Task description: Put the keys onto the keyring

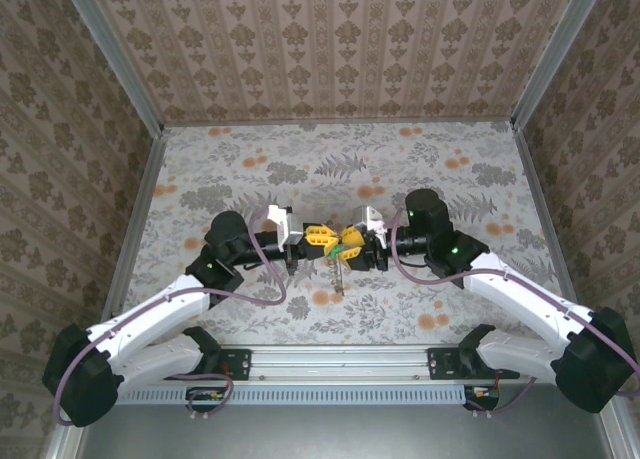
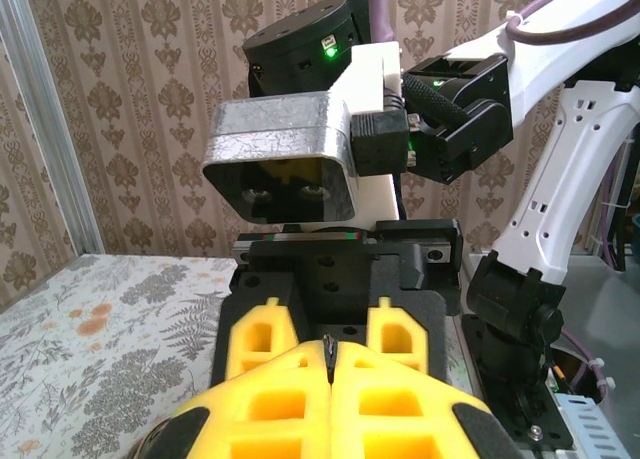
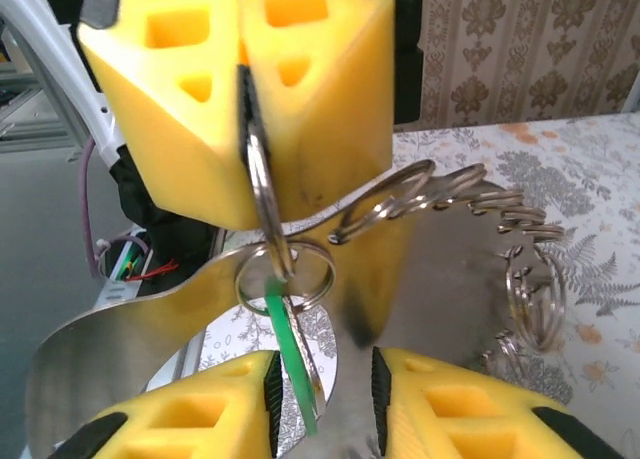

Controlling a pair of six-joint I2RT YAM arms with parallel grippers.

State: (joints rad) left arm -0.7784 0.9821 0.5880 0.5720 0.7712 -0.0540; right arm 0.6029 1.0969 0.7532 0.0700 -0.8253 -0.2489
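Centre of the table (image 1: 420, 169), both arms meeting fingertip to fingertip. My left gripper (image 1: 326, 237) sits just left of my right gripper (image 1: 347, 242), and the keys (image 1: 338, 271) trail from the meeting point toward the near side.

My left gripper is pressed together on a thin dark hoop, which I take to be the keyring (image 3: 255, 169). It is held edge-on and its plane runs along the line between the two grippers. Its tip shows in the seam of my closed fingers (image 2: 270, 399) in the left wrist view.

A small ring (image 3: 327, 271) hangs from the hoop's lower end and carries the green key (image 3: 293, 354). The key's long axis runs from that ring down between my right fingers, with the ring end at the top and the free end pointing down, across the line between the two grippers.

My right fingers (image 3: 200, 424) stand apart, and the key lies in the gap close beside one of them. No pinch on it is visible.

A chain of rings (image 3: 455, 187) hangs down below the grippers.

The right arm is the nearer tool to the key. Judged from this, the coming move needs a closing grip across the key's flat, square to its long axis.
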